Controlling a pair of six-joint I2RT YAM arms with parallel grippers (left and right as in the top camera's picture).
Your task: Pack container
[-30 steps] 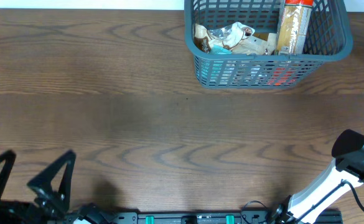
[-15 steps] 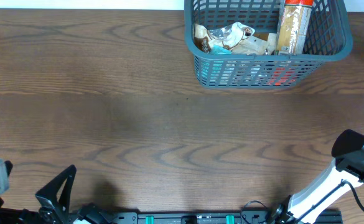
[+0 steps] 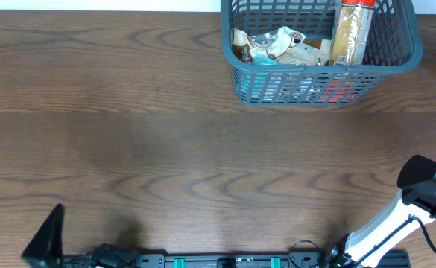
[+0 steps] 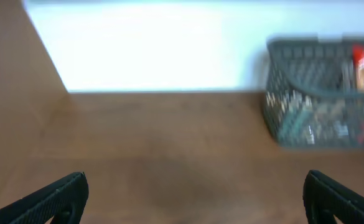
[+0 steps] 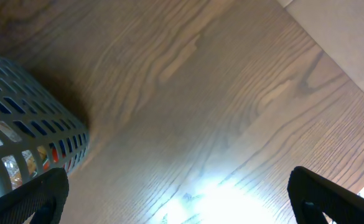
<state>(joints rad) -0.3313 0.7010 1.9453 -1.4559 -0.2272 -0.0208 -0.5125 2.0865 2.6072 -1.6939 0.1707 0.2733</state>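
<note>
The container (image 3: 318, 70), a dark grey-blue slotted basket, stands at the table's far right edge. Inside lie crumpled snack packets (image 3: 273, 45) and a tall tan packet with a red top (image 3: 350, 33). My left gripper (image 4: 194, 182) is open and empty, high over bare wood, with the container (image 4: 306, 48) far ahead to its right. Overhead, only one left finger (image 3: 48, 237) shows at the bottom left corner. My right gripper (image 5: 177, 177) is open and empty above the table, and the container's corner (image 5: 26, 118) is at its left.
The brown wooden table (image 3: 165, 141) stretches wide to the left of and in front of the container. The right arm's white link (image 3: 396, 216) rises from the bottom right corner. A pale wall (image 4: 150, 43) runs behind the table's far edge.
The left gripper has drawn back toward the bottom left corner; two fingers showed overhead before, only one now. The right arm and container have not moved.
</note>
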